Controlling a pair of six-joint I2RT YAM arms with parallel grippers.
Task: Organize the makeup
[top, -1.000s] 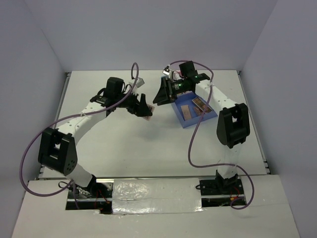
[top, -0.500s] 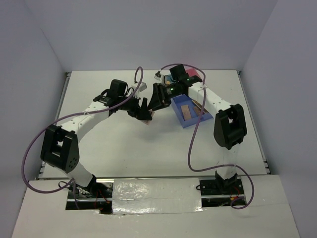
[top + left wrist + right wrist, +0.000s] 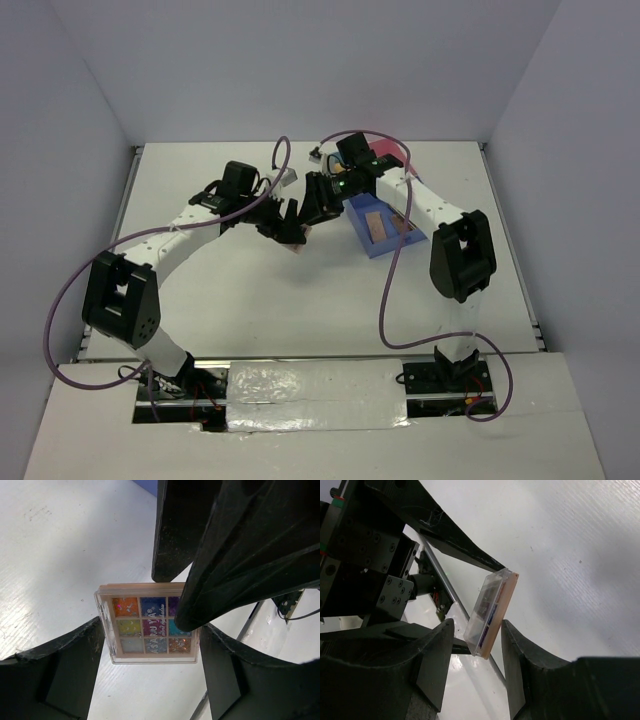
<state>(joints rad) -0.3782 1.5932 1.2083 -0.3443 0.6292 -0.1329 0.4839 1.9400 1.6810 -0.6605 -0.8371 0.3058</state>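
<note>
Left wrist view: the left gripper (image 3: 150, 632) clamps the multicolour palette (image 3: 145, 622) by its side edges, lifted near the blue tray (image 3: 374, 246), seemingly for handover. Beyond it, the right gripper (image 3: 476, 630) straddles the palette, its jaws part-open and not yet touching.

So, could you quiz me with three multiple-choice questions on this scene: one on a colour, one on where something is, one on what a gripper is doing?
1. What colour is the tray?
A) green
B) blue
C) yellow

2. Where is the palette of colour squares?
A) in the tray
B) in the left gripper
C) flat on the table

3. How is the right gripper?
A) open around the palette
B) shut on a sponge
C) out of sight

Answers:
1 B, its walls are blue.
2 B, the left gripper's fingers press the palette's two side edges.
3 A, a gap shows on each side of the palette between its fingers.
</note>
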